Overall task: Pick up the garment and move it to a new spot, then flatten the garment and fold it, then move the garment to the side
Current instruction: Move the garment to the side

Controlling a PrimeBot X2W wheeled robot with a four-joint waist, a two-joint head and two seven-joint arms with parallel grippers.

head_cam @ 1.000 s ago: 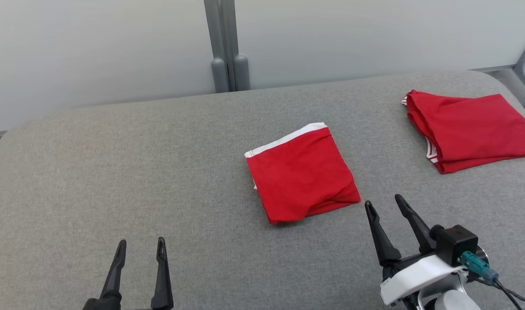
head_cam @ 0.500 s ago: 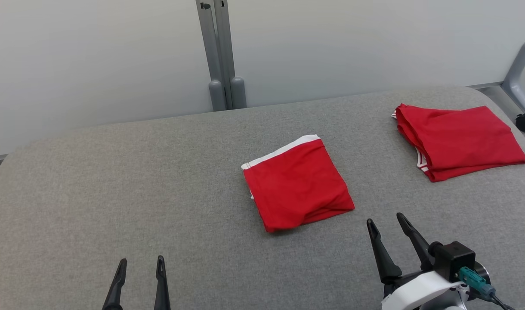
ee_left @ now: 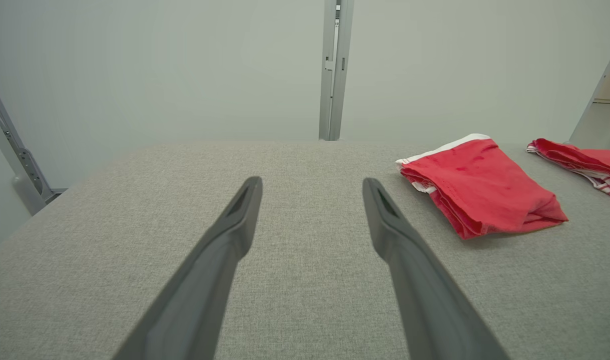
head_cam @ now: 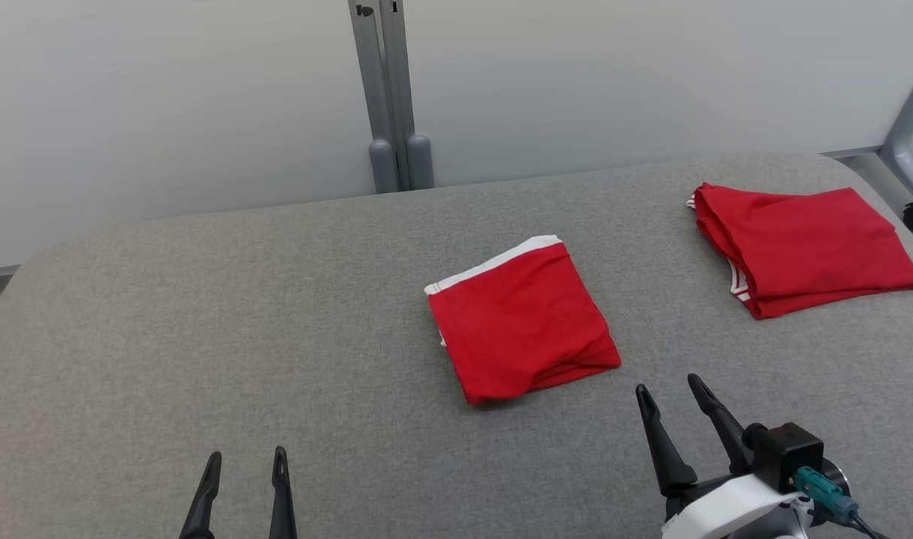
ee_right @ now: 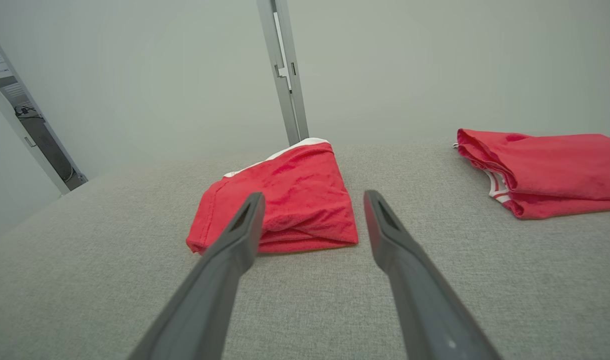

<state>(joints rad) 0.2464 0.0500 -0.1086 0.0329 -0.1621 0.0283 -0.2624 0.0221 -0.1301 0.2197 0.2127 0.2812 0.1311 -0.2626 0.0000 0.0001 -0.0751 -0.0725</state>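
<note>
Before us the grey table (head_cam: 202, 314) spans the view. The folded red garment (head_cam: 522, 322) lies flat near its middle, and a second red pile (head_cam: 804, 251) sits well apart at the far right edge. Our right gripper (head_cam: 668, 385) hovers near the garment's near corner, jaws spread and holding nothing, and our left gripper (head_cam: 247, 458) hangs just as wide, well off to the left above the table.

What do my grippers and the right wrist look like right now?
The left gripper and right gripper each have two long, dark, tapering fingers. Behind the right one sit a white shell, a black box and a teal connector with a dark cable.
</note>
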